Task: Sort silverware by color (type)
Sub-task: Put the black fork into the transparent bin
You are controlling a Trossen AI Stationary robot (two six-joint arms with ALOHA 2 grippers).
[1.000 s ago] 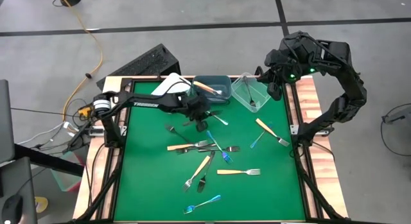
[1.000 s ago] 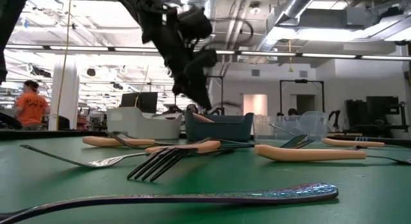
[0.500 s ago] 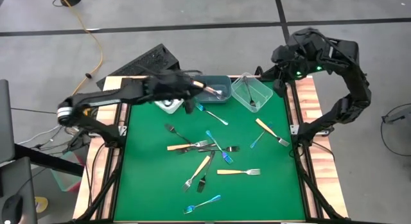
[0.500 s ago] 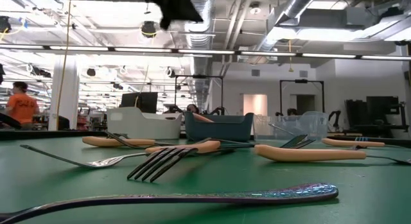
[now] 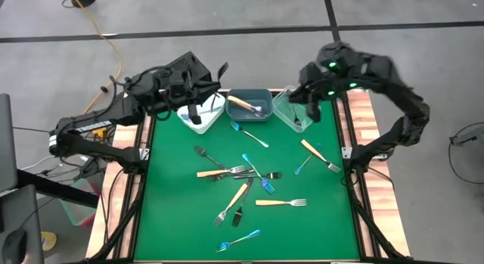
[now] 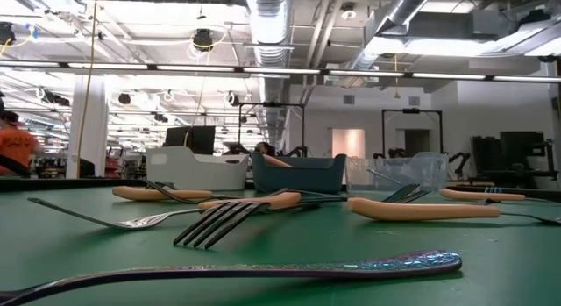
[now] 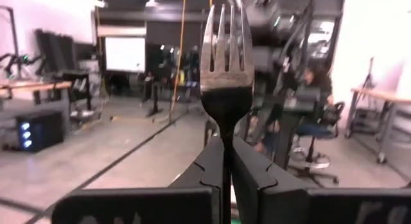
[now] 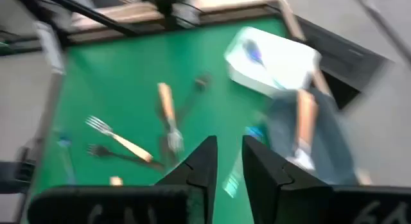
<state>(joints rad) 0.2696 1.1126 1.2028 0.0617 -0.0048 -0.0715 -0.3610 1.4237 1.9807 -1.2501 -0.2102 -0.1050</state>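
Since the earlier frame the left arm has swung off the counter's centre to about 10 o'clock. Its end effector hangs over the white bin. It is gone from the low view, where it showed a second ago. The right arm has come inward from the 2 o'clock corner, and its end effector now sits over the clear bin.

Left end effector: pressed together, pinching a fork by its dark handle, tines up. Held upright like this, the fork probably goes to the clear bin, where black-handled pieces seem to belong. Judgement only.

Right end effector: fingers slightly parted, nothing between them. It looks to have just let go over the clear bin, or to be leaving it. Cannot tell which.

Silverware:
- Held fork: four silver tines, slim neck, black handle.
- Grey-blue bin at 12 o'clock holds an orange-handled piece.
- Loose on the green counter: a blue fork just below that bin.
- A crossed cluster at centre mixing orange, black and blue handles.
- An orange fork toward 5 o'clock.
- A blue one at 6 o'clock.
- An orange one at 3 o'clock.

Most pieces still lie unsorted.
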